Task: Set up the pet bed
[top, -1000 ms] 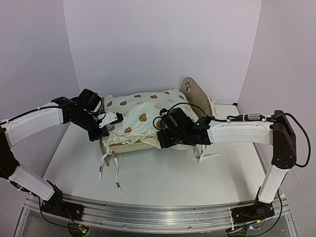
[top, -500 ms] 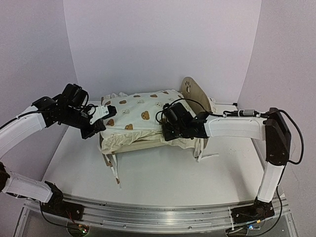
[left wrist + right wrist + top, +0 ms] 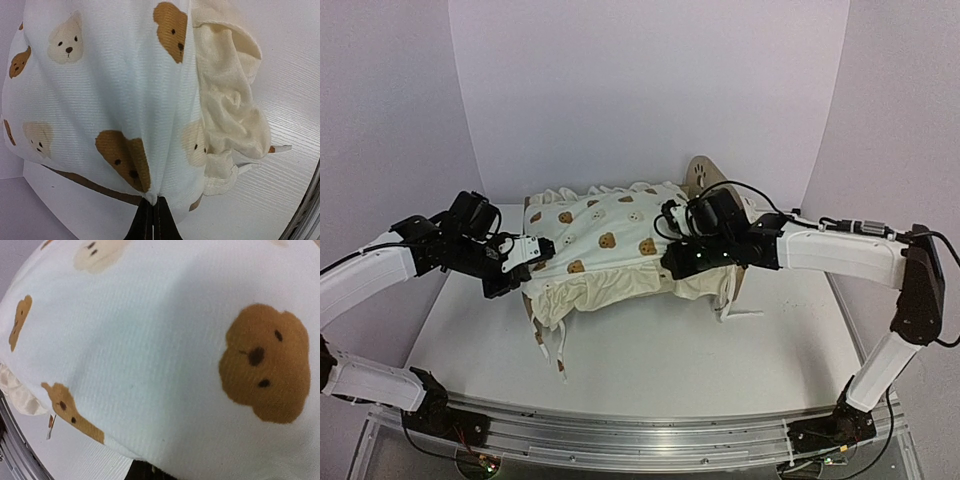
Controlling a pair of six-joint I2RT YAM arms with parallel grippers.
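The left arm (image 3: 370, 272) and right arm (image 3: 835, 255) have white shells and black joints. A black cable (image 3: 732, 183) loops at 12 o'clock of the right wrist. The left end effector (image 3: 152, 202) has black fingers (image 3: 144, 225).

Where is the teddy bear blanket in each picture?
Top external: the bear-print bedding is mid-picture.
Left wrist: it fills most of the picture.
Right wrist: it fills nearly everything.
Shared landmark: its cream ruffle, at the front edge, right side, lower-left edge.
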